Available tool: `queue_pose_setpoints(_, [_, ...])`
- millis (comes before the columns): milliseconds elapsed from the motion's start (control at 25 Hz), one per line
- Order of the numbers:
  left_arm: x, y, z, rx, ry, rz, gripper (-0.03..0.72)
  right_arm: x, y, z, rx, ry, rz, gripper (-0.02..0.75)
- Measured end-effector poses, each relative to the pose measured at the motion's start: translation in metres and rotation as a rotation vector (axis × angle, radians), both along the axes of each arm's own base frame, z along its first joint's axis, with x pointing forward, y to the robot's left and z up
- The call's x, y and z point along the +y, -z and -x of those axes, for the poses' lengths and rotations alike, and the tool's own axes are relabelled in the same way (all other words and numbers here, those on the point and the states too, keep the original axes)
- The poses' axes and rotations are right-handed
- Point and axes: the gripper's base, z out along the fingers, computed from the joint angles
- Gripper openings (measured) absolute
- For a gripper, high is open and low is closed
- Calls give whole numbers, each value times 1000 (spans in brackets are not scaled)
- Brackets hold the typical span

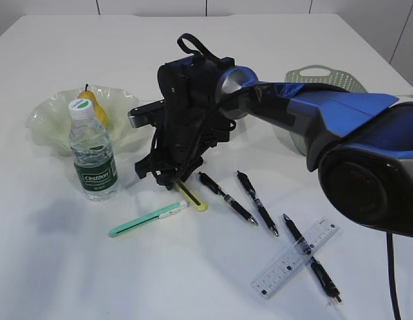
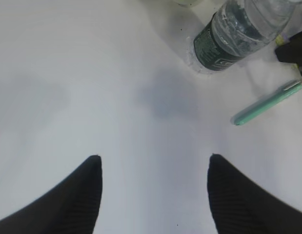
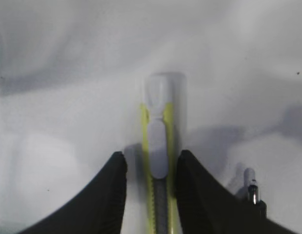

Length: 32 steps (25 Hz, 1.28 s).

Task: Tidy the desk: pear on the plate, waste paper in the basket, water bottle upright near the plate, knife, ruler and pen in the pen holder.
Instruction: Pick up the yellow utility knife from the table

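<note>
Exterior view: the right gripper (image 1: 174, 179) is planted low on the desk (image 1: 53, 267), right over a yellow utility knife (image 1: 195, 199), and its bulky black wrist blocks most of what's behind it. At 9 o'clock from it the water bottle (image 1: 93, 152) stands upright, just in front of the green glass plate (image 1: 46, 120) with the pear (image 1: 93, 107) on it. A mint green utility knife (image 1: 147, 219) lies at 7 o'clock. Three black pens (image 1: 226, 198) and the clear ruler (image 1: 296, 259) are spread out toward 4 o'clock, one pen crossing the ruler. The sage basket (image 1: 326, 77) peeks out behind the arm.

Left wrist view: the left gripper (image 2: 153, 192) is spread wide with nothing in it, over bare desk; bottle at 1 o'clock, mint knife at 3.

Right wrist view: the fingers (image 3: 109, 195) sit on either side of the yellow knife, not yet clamped against it; a pen tip (image 3: 250, 187) shows at 4 o'clock.
</note>
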Motion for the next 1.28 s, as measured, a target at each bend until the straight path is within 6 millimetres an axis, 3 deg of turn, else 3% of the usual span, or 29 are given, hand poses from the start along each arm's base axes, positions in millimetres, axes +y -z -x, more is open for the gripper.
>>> queue_pose_setpoints(120, [0,0,0,0,0,0,479,0,0,0,0,0,0,163])
queue_pose_setpoints(200, [0,0,0,0,0,0,479,0,0,0,0,0,0,131])
queue_pose_setpoints(680, [0,0,0,0,0,0,479,-1,-4,1,13,-3,20,114])
queue_pose_setpoints(960, [0,0,0,4,2,-1,479,-10,-43,-6,-37,19,-13,113])
queue_pose_setpoints(1280, [0,1,1,18,6,-1,479,-52,-104,-19,-116,106,-88,114])
